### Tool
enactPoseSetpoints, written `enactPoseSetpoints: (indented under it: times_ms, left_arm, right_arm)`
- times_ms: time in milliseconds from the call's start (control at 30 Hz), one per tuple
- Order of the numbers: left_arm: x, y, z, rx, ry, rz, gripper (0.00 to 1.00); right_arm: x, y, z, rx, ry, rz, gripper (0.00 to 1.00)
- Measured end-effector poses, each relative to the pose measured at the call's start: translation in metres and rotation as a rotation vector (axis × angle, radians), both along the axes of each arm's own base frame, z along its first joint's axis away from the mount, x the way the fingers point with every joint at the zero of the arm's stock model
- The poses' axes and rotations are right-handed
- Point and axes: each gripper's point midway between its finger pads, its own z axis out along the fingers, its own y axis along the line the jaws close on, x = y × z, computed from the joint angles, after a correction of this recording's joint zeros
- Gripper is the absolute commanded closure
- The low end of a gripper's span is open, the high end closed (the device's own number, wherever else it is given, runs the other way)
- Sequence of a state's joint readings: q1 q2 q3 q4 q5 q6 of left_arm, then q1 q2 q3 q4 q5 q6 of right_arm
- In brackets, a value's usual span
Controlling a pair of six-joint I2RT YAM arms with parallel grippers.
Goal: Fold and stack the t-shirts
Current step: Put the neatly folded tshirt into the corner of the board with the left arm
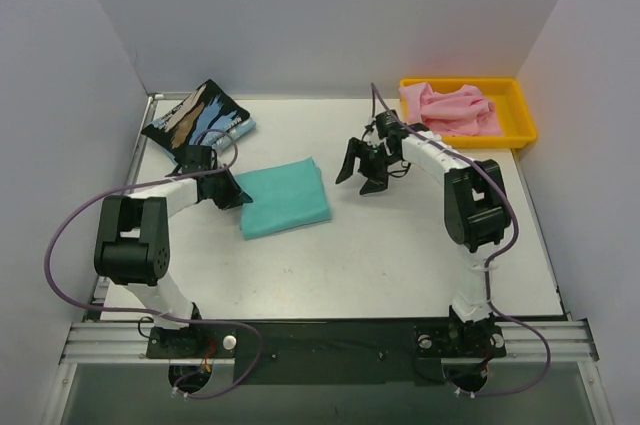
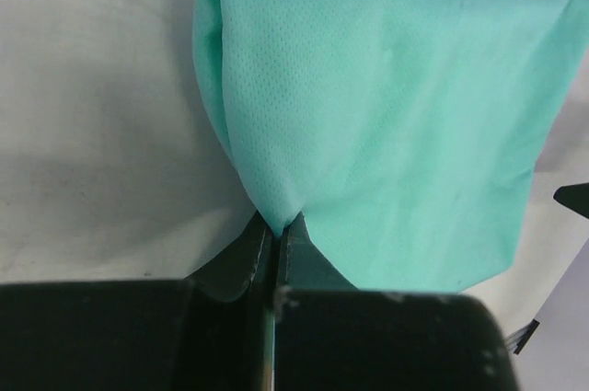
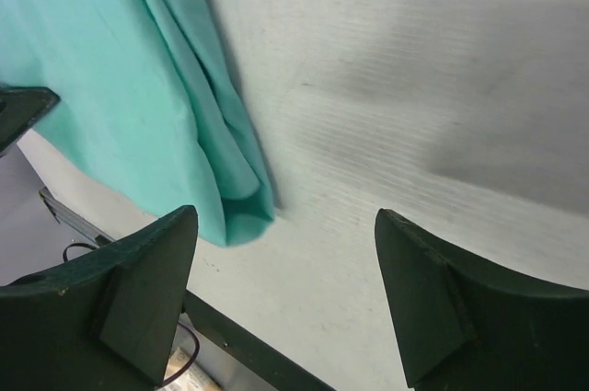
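Your left pincer [image 2: 276,225] is clamped on the edge of the teal tee [image 2: 396,115], in the middle. Lift low and slow so the folds hold. Your right pincer [image 1: 360,175] hangs wide apart beside it. Farther back lie the black tee [image 1: 198,117] and pink tee [image 1: 450,108].

Teal t-shirt [image 2: 386,115] is matt, finely dotted cloth; table [image 3: 414,87] looks matt.
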State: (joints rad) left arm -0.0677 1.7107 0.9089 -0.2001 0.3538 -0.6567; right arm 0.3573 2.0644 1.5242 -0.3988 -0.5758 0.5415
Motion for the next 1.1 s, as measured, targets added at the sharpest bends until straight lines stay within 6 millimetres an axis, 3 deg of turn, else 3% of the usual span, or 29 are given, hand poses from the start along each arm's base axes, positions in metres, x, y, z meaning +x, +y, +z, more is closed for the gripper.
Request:
enactPoseSetpoints:
  times_ms: [167, 367, 500, 733, 867, 967, 1033, 1100]
  left_arm:
    - [0.025, 0.003, 0.022, 0.030, -0.064, 0.000, 1.00]
    - [0.082, -0.004, 0.055, 0.073, -0.165, 0.008, 1.00]
    - [0.118, -0.022, 0.069, 0.088, -0.220, -0.011, 1.00]
    - [0.158, -0.059, 0.064, 0.128, -0.249, -0.075, 1.00]
    - [0.169, -0.061, 0.060, 0.145, -0.246, -0.078, 1.00]
    - [0.165, -0.052, 0.055, 0.143, -0.213, -0.056, 1.00]
    - [0.157, -0.044, 0.047, 0.137, -0.179, -0.036, 1.00]
    - [0.134, -0.030, 0.028, 0.144, -0.108, -0.011, 1.00]
  right_arm:
    - [-0.002, -0.040, 0.011, -0.046, -0.023, -0.071, 0.27]
    - [-0.034, -0.072, 0.006, -0.111, 0.001, -0.096, 0.27]
    - [-0.055, -0.084, -0.008, -0.145, 0.047, -0.093, 0.27]
    - [-0.059, -0.100, -0.013, -0.176, 0.065, -0.116, 0.27]
    - [-0.059, -0.105, -0.010, -0.187, 0.058, -0.121, 0.27]
    - [-0.060, -0.105, -0.010, -0.190, 0.058, -0.116, 0.27]
    - [-0.061, -0.104, -0.010, -0.193, 0.055, -0.110, 0.27]
    - [-0.060, -0.101, -0.006, -0.196, 0.048, -0.098, 0.27]
